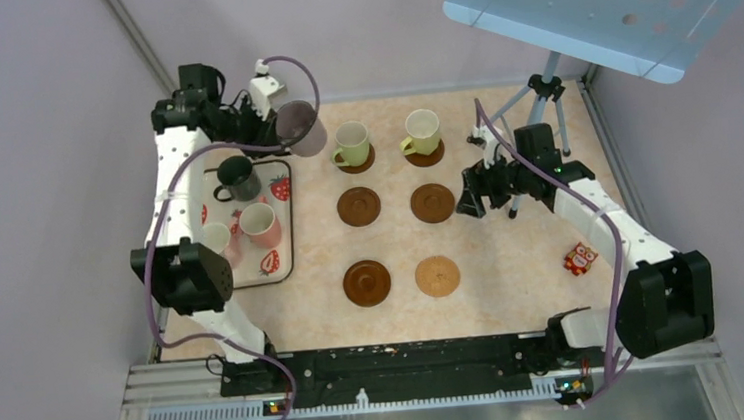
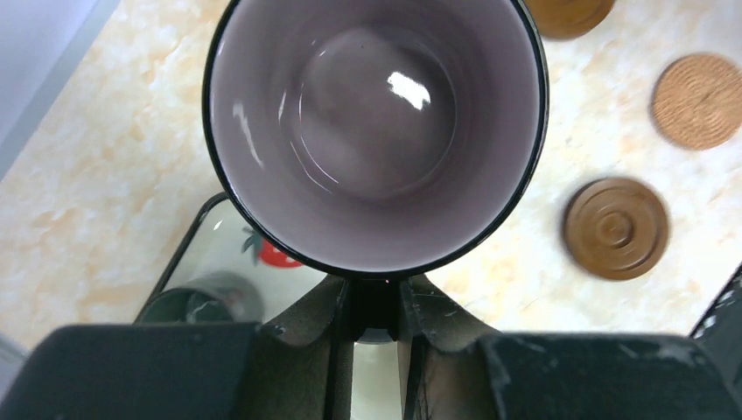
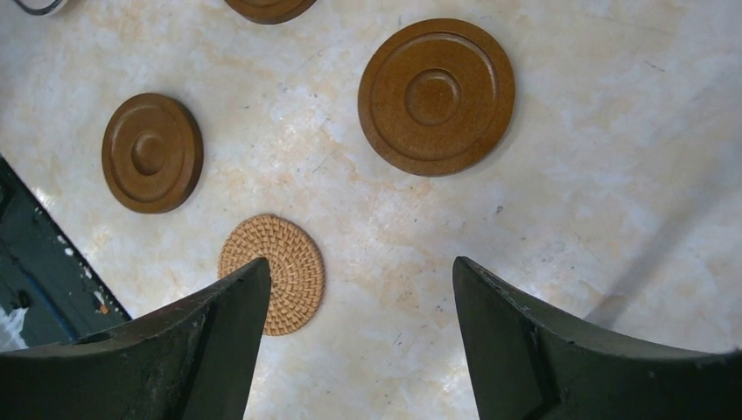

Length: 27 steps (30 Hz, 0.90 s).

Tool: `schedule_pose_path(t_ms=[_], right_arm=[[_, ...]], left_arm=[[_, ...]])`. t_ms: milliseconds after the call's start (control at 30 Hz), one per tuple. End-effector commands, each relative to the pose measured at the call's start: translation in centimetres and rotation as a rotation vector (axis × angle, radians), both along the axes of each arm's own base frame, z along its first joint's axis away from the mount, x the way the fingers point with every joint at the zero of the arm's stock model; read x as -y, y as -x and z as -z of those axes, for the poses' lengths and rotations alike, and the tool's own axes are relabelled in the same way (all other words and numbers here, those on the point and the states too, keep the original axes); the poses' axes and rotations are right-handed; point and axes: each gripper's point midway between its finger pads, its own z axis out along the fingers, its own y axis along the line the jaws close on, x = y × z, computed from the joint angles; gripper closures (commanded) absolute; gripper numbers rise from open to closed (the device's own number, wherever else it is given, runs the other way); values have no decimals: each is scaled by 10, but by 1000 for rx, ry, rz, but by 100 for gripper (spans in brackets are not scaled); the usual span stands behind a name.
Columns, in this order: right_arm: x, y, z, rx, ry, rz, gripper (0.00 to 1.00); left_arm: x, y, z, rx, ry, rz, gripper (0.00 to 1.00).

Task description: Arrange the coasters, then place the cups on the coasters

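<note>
Mauve cup (image 1: 299,125) is off the table, held tilted over the far right corner of the tray (image 1: 290,269). The left gripper (image 1: 271,125) is pinched narrow on the cup's near side, and the left wrist view looks straight down into its pale inside.

On the table (image 1: 515,289) the coasters sit in two columns of three. In the far row, each coaster carries a cup: one light green cup (image 1: 351,143) on the left, a second light green cup (image 1: 422,131) on the right. The middle row has two bare dark brown coasters (image 1: 359,206), and the near row a bare dark brown coaster (image 1: 367,283) beside the tan coaster (image 1: 437,276).

On the tray stand the dark green-grey cup (image 1: 236,178) at the far end and two pink cups (image 1: 260,224) nearer.

The right gripper (image 3: 354,280) hangs just right of the middle row, jaws spread wide, nothing between them. A small red packet (image 1: 579,258) lies well off to the right.
</note>
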Motion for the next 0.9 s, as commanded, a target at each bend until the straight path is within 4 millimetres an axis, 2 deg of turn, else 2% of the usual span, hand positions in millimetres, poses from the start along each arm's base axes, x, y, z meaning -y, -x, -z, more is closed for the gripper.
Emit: schedule_pose_path(t_ms=[0,167,300,433,633,867], right_arm=[[15,-8,-8,67,32,97,24],[26,-17,0,56,73,179,22],[31,-20,6,53,90,212,22],[35,-22,10,60,109,234,22],[41,-24,13,70,130,258,22],[52,-30,15,82,169,317,22]], left_arm=[[65,14,-47,96,116,-25,100],[147,32,-21,32,98,-28,100],[198,43,10,39,77,-33,100],[241,47,29,68,78,-33,100],[281,52,70,7,46,2,100],[295,40,101,-38,26,-37,100]])
